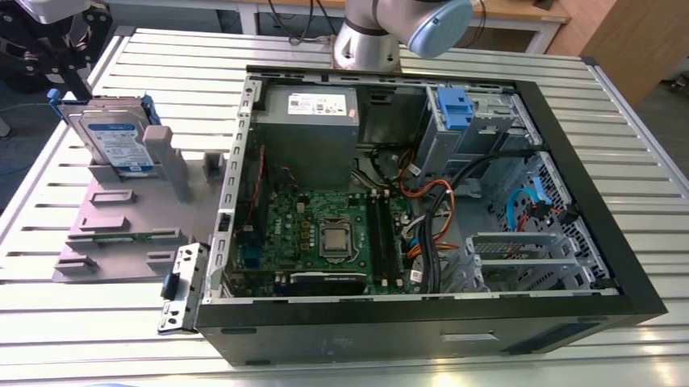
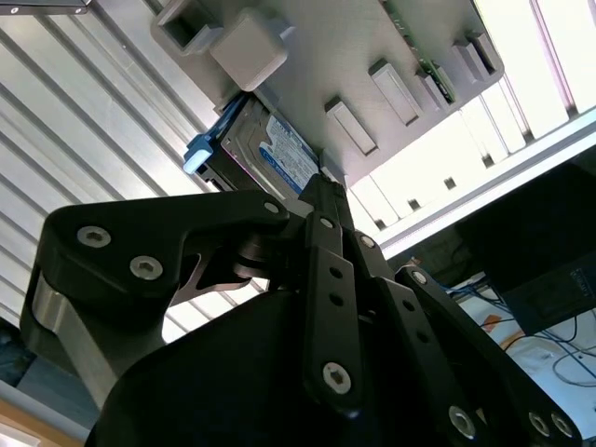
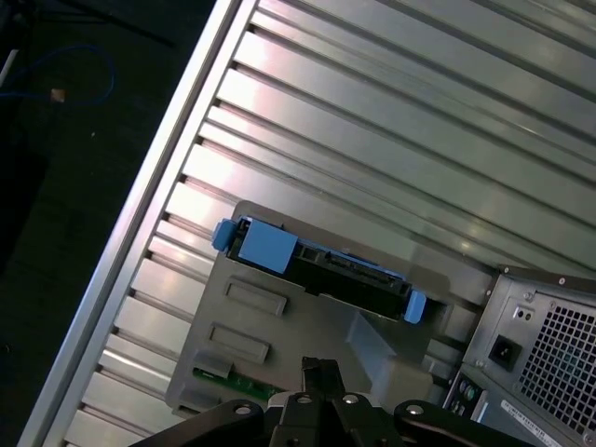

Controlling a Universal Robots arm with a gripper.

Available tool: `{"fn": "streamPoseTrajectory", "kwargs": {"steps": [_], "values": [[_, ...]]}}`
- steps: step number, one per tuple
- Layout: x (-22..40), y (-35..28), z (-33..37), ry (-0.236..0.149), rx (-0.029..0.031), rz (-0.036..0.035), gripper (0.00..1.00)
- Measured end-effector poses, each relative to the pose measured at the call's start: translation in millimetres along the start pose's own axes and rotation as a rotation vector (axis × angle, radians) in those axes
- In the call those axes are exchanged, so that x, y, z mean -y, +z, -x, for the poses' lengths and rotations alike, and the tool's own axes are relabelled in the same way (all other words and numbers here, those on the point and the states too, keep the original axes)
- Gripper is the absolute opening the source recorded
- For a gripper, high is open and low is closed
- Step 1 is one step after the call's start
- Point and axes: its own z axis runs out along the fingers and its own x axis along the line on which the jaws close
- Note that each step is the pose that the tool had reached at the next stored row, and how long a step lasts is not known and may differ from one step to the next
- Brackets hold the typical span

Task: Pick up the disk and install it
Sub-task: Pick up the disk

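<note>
1. under the gripper runs a table of ribbed aluminium slats. past the table's edge, the first wrist view shows a dark floor.
2. behind the table stands wooden furniture, and the arm's grey and blue joint rises at the table's far side.
3. well apart from the gripper, towards the exterior view's right, an open black computer case lies on its side. inside it are a green circuit board, a grey metal box and bundled cables.
4. just below the gripper, a grey holder rests on the slats, between the gripper and the case.
5. the disk stands tilted on edge in that holder, label facing outward, with blue rails along its sides. both wrist views show it just beyond the fingertips.
6. the gripper's fingers are drawn together with nothing between them. the tips hang near the disk's upper edge, and no contact with it shows.
</note>
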Motion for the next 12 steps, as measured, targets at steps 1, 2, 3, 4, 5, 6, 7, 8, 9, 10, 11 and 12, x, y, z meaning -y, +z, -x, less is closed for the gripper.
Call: {"fn": "streamPoseTrajectory", "kwargs": {"steps": [1, 2, 3, 4, 5, 6, 7, 8, 9, 10, 11, 12], "values": [[0.0, 0.0, 0.0, -0.001, 0.0, 0.0, 0.11], [0.0, 0.0, 0.0, -0.001, 0.0, 0.0, 0.11], [0.0, 0.0, 0.0, -0.002, 0.0, 0.0001, 0.11], [0.0, 0.0, 0.0, -0.003, 0.0, 0.0001, 0.11], [0.0, 0.0, 0.0, -0.004, 0.0, 0.0001, 0.11], [0.0, 0.0, 0.0, -0.004, 0.0, 0.0001, 0.11], [0.0, 0.0, 0.0, -0.005, 0.0, 0.0001, 0.11], [0.0, 0.1, 0.0, -0.006, 0.0001, 0.0002, 0.11], [0.0, 0.1, 0.0, -0.007, 0.0002, 0.0002, 0.11], [0.0, 0.1, 0.0, -0.007, 0.0001, 0.0002, 0.11], [0.0, 0.1, 0.0, -0.008, 0.0001, 0.0002, 0.11], [0.0, 0.1, 0.0, -0.009, 0.0, 0.0003, 0.11]]}}
